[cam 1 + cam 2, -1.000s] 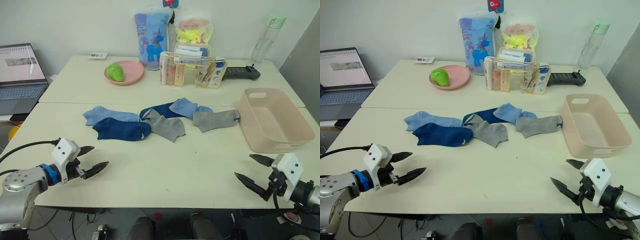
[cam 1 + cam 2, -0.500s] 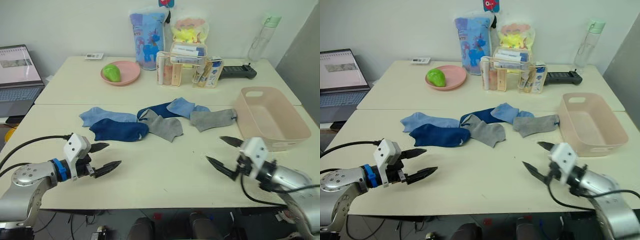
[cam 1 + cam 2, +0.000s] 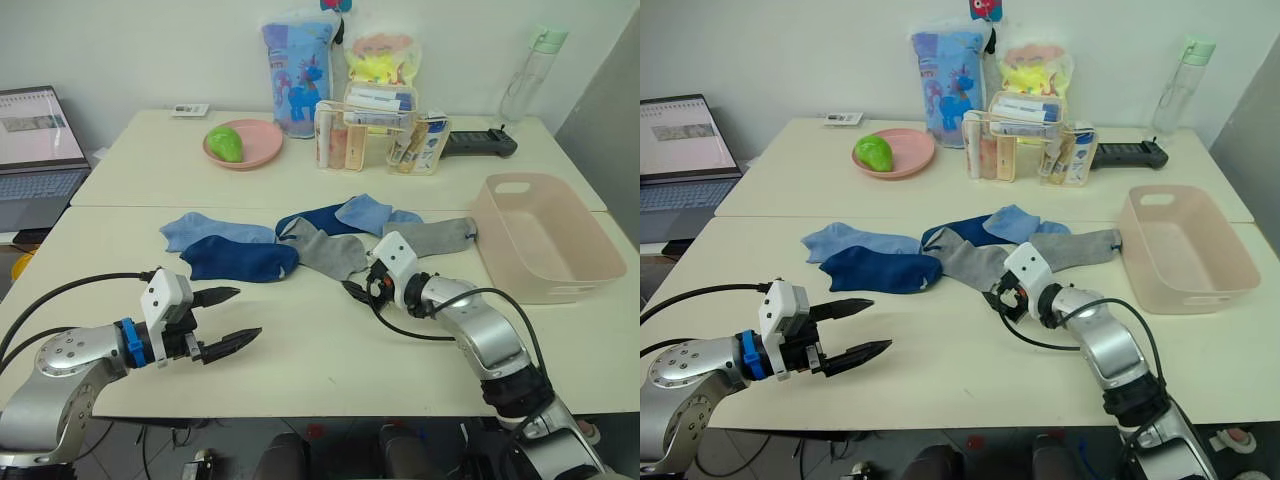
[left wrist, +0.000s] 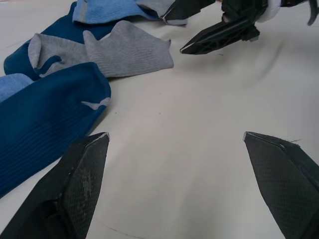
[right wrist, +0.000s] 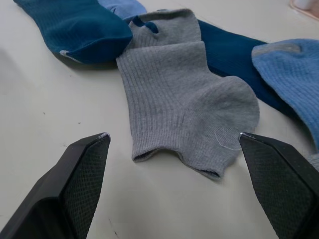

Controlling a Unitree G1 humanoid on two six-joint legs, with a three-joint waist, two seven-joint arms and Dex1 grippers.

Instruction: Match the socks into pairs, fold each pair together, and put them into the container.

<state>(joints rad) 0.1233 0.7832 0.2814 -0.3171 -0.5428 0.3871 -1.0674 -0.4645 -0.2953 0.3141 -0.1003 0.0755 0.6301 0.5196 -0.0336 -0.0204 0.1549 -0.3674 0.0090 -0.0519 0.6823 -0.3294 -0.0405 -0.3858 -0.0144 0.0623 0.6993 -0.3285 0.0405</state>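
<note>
Grey sock [image 5: 184, 114] lies just ahead of spread right gripper [image 5: 174, 149].

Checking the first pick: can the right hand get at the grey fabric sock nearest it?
Probably yes: the right hand is open just short of the grey fabric sock, whose near edge lies flat and uncovered on the table.

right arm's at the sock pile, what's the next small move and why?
Probably ease the right gripper forward and down onto the nearest grey sock, then close. Its fingers are open and straddle the sock's near edge without touching it; the sock lies flat, on top of the pile. The container is empty.
</note>
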